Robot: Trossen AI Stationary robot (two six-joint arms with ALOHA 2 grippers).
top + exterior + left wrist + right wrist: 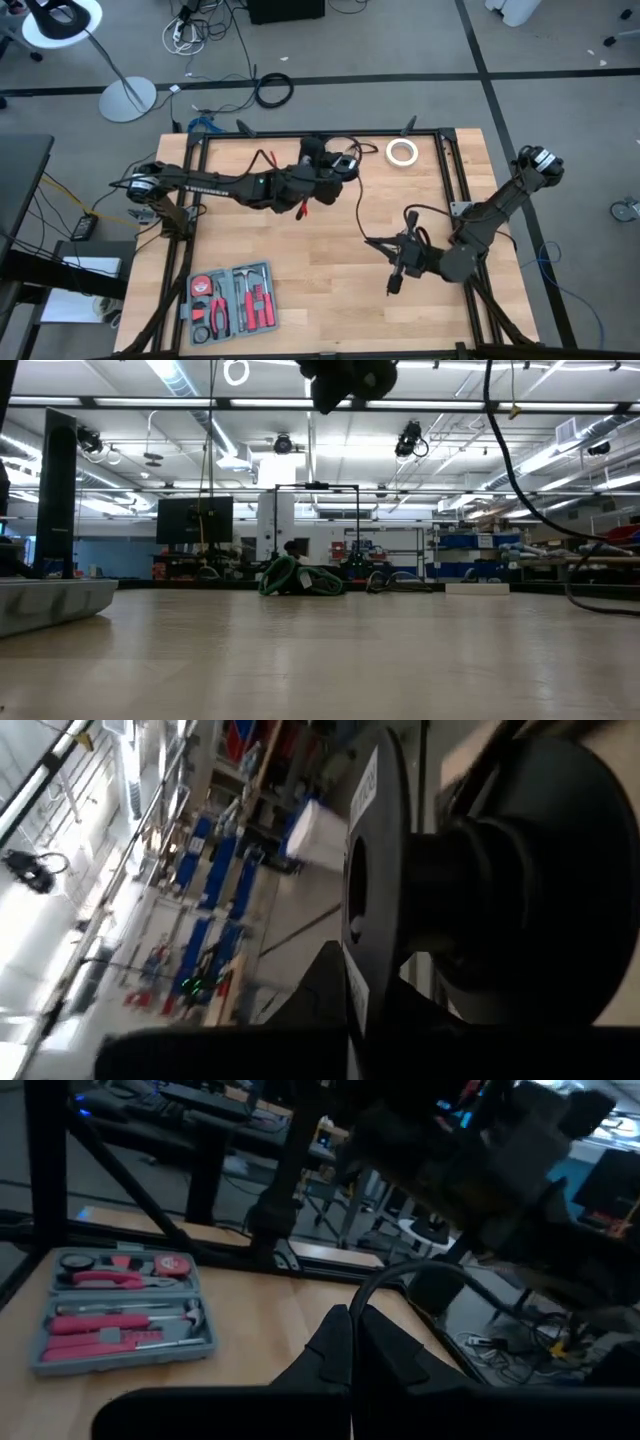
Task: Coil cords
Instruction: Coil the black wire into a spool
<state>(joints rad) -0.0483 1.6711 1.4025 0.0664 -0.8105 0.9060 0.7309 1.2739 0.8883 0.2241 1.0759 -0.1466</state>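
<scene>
My left gripper [345, 165] is raised over the table's far middle and shut on a black round cord bundle [470, 870], which fills the right half of the left wrist view and shows a disc-like rim and a thick core. From the bundle a thin black cord [360, 210] runs down toward the near side, to my right gripper [390, 248], which is shut on it. In the low view the bundle [350, 380] hangs high above the wood and the cord [520, 480] sweeps down at the right. My left gripper comes at the bundle level from the table's left, and its fingers [325, 985] meet it at the disc-like rim [355, 935]. The left wrist view shows the place of contact. The bundle is lifted clear of the table. My right gripper pinches the thin cord [362, 1302] between its two shut fingers, which point about level toward the table's left. From the fingertips the cord arcs up and away toward the left arm, slack and clear of the table.
A grey tool tray [230, 300] with red-handled tools lies at the near left. A white tape roll [402, 151] sits at the far right of the wood. Red-tipped leads [305, 207] hang under the left arm. A thicker black cable ring [273, 90] lies on the floor beyond.
</scene>
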